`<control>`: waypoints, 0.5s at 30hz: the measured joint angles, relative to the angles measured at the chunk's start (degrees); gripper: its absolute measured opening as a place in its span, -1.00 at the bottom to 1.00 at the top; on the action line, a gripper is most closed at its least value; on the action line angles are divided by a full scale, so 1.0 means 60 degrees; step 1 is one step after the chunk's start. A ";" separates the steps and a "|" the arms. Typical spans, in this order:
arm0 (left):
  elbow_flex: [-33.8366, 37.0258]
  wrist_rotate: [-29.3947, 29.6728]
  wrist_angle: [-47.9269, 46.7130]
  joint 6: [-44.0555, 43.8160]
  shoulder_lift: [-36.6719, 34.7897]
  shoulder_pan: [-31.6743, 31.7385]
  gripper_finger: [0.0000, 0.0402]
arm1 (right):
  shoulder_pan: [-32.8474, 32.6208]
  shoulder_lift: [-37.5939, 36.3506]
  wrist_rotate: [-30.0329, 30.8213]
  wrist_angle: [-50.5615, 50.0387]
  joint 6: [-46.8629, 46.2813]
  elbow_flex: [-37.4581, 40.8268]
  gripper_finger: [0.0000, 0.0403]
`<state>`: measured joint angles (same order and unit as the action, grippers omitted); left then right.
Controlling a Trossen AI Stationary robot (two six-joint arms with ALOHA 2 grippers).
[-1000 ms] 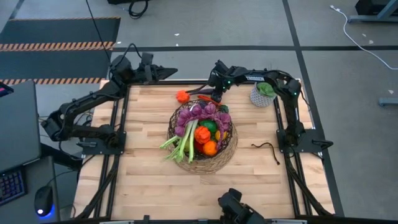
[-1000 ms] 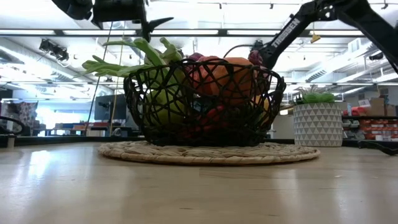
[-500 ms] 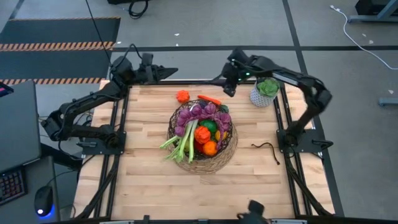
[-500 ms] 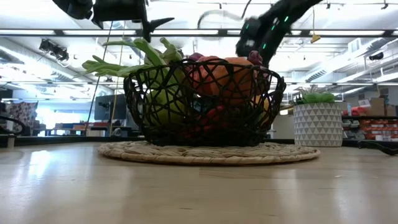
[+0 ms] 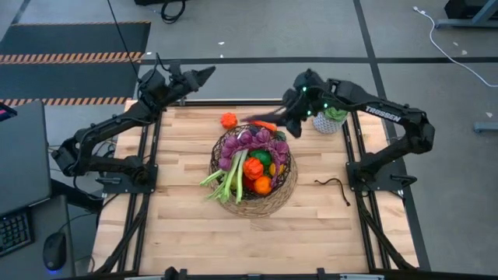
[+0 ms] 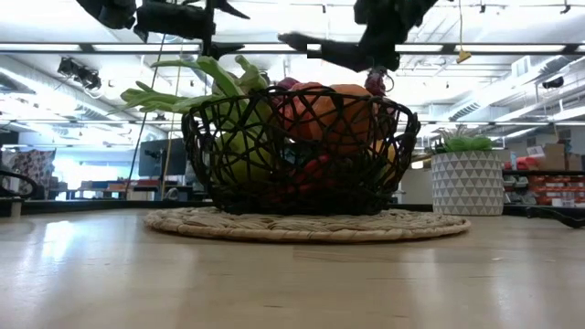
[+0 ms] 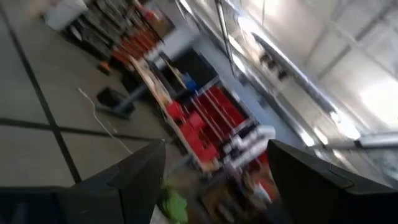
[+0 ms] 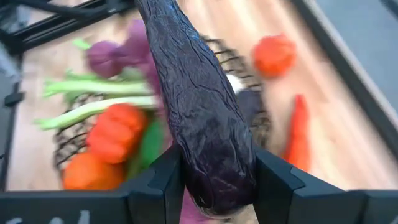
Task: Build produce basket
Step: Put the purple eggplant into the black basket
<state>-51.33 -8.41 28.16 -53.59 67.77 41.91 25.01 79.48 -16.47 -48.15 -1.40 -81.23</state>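
Observation:
The basket of dark wire on a tan base stands mid-table and holds the produce: a green leek, purple grapes, orange and red peppers. A small red-orange pepper and a long orange-red piece lie on the table behind it. My right gripper hovers over the basket's far rim, shut on a dark purple eggplant. My left gripper is raised at the table's far left corner, open and bare. My right gripper pinches the eggplant's one end between its two fingers. The eggplant runs on from the fingers along their line. It is lifted clear and roughly level, pointing toward the table's left above the basket's far side.
A green plant in a white pot stands at the far right, close to my right arm. A dark curled cord-like piece lies on the right of the table. Bare wood lies near the front edge and on the left.
My right arm swung from the far edge out to the right and up, and its gripper turned a little, bringing the eggplant above the basket's far rim. My left gripper shifted a little and turned at the far left corner.

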 joint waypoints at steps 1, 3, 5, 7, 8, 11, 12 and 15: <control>0.0000 0.0162 0.0057 -0.0077 0.0000 0.0006 0.42 | -0.0217 0.0004 0.0034 -0.0007 -0.0067 0.0000 -0.25; 0.0000 0.0211 0.0249 -0.0235 0.0000 0.0007 0.42 | -0.0625 0.0004 0.0274 -0.0009 -0.0092 0.0000 -0.25; 0.0000 0.0179 0.0377 -0.0335 0.0000 0.0004 0.42 | -0.0953 0.0004 0.0720 -0.0009 -0.0287 0.0000 -0.25; 0.0000 0.0014 0.0337 -0.0387 0.0000 -0.0004 0.42 | -0.1202 0.0007 0.1216 0.0029 -0.1085 0.0000 -0.25; 0.0000 -0.0095 0.0332 -0.0396 0.0000 -0.0004 0.42 | -0.1315 0.0012 0.1423 0.0072 -0.1706 0.0000 -0.25; 0.0000 -0.0253 0.0354 -0.0363 0.0000 -0.0004 0.42 | -0.1643 0.0022 0.1800 0.0325 -0.3326 0.0000 -0.25; 0.0000 -0.0348 0.0357 -0.0232 0.0000 -0.0004 0.42 | -0.1785 0.0022 0.1961 0.0450 -0.3622 0.0000 -0.25; 0.0000 -0.0558 0.0638 -0.0189 0.0000 -0.0039 0.42 | -0.2199 0.0022 0.2187 0.0529 -0.4207 -0.0007 -0.25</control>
<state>-51.33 -11.76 31.99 -54.72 67.77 41.67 11.82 79.61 -3.35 -44.97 -26.64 -81.28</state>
